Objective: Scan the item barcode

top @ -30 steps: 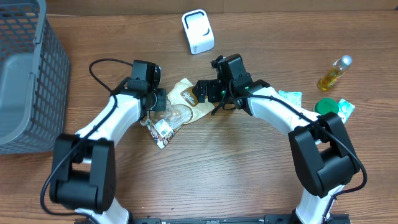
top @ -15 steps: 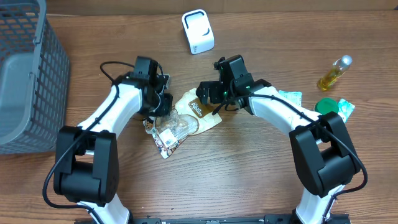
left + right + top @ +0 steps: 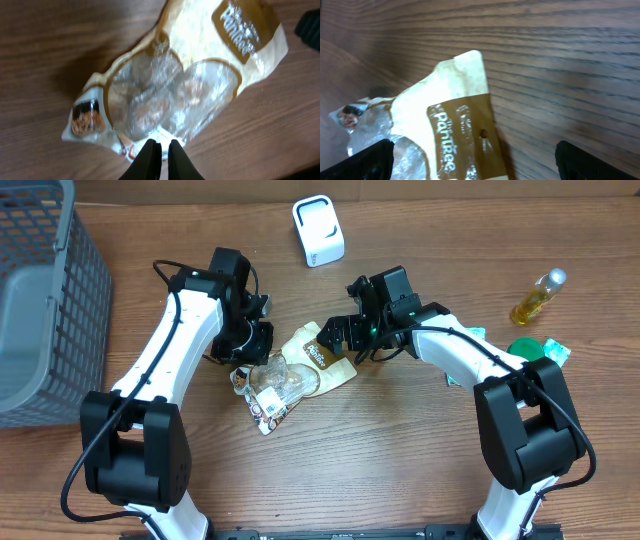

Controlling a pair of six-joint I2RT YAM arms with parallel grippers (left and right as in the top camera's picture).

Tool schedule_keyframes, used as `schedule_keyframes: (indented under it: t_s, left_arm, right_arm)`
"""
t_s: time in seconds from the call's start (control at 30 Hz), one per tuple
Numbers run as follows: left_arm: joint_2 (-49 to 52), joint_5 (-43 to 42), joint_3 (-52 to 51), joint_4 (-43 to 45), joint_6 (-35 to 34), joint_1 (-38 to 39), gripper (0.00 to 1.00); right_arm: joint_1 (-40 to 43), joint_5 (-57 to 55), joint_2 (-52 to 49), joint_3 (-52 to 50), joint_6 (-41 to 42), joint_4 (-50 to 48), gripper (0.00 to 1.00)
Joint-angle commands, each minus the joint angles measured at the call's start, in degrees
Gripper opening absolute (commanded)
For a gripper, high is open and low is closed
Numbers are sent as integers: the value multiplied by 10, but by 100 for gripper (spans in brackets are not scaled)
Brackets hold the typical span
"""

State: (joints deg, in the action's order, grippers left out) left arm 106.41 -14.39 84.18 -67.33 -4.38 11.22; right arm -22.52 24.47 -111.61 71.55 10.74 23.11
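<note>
Holds left fingers (image 3: 148,161) closed at 10 o'clock of bag (image 3: 300,367) lying on counter (image 3: 400,460), spreads right fingers (image 3: 360,162) wide open at its 1 o'clock corner

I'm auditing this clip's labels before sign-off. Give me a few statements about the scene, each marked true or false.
1. The bag lies flat on the table. True.
2. The right gripper is shut on the bag. False: it is wide open and holds nothing.
3. The scanner stands in the basket. False: it stands on the table beyond the bag, well apart from the basket.
4. The left gripper is shut, at the bag's edge. True.
5. The bottle lies on the right side of the table. True.
</note>
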Motion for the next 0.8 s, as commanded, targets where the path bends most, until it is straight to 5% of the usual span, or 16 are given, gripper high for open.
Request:
schedule_keyframes:
  t_s: [0.0, 0.77]
  left_arm:
    - [12, -5, -23, -1, -7, -2, 9]
    - [80, 62, -73, 44, -23, -2, 6]
  right_arm:
    - [0, 22, 8, 0, -19, -7, 100]
    - [-4, 103, -49, -1, -19, 5, 99]
